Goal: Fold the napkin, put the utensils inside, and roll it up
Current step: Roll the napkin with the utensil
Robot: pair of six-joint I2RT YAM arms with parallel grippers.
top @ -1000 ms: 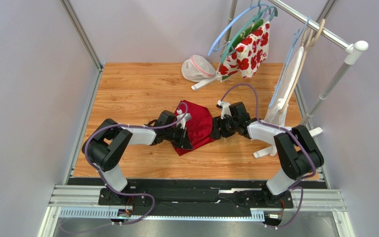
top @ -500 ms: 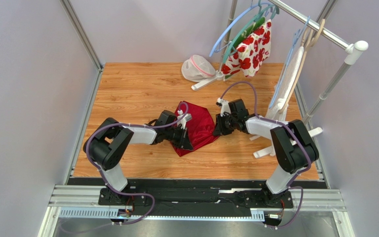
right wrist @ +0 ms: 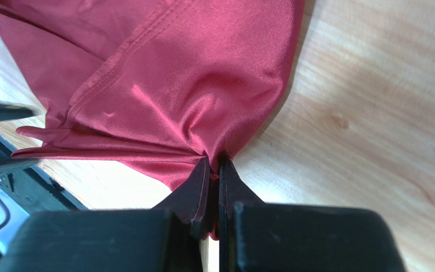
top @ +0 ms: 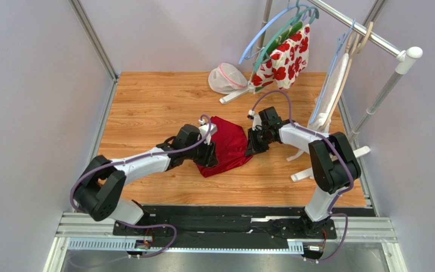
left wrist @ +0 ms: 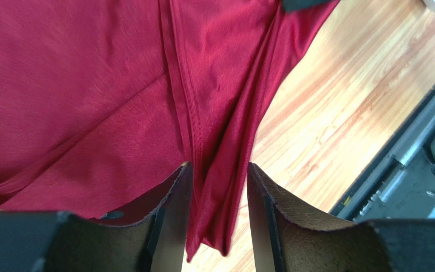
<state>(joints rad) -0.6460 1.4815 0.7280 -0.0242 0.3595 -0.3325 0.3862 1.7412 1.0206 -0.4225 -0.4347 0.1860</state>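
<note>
The large crimson square napkin of thin, glossy fabric point(top: 231, 144) is lying mostly spread out near the middle of the light wooden tabletop point(top: 146, 96), between the two arms, with its near edge gathered in folds. The right gripper point(right wrist: 214, 167) is pinching shut on a bunched corner at the cloth's right edge. The left gripper point(left wrist: 218, 170) is standing with its jaws apart, and a hanging doubled fold is running down between them. Whether that fold is brushing the pads is hard to tell from the wrist view.

With only one side clamped, a pull from the right arm is likely to drag the whole napkin across the wood instead of stretching it flat. The slick fabric may also slip out of so narrow a pinch. If the left jaws close where they are, they risk catching two layers at once and locking in a crooked crease.

The cloth is showing overlapping layers, a stitched hem, tight creases fanning out from the pinched corner and a satin sheen. Its far part is lying fairly flat, with a clear corner.
</note>
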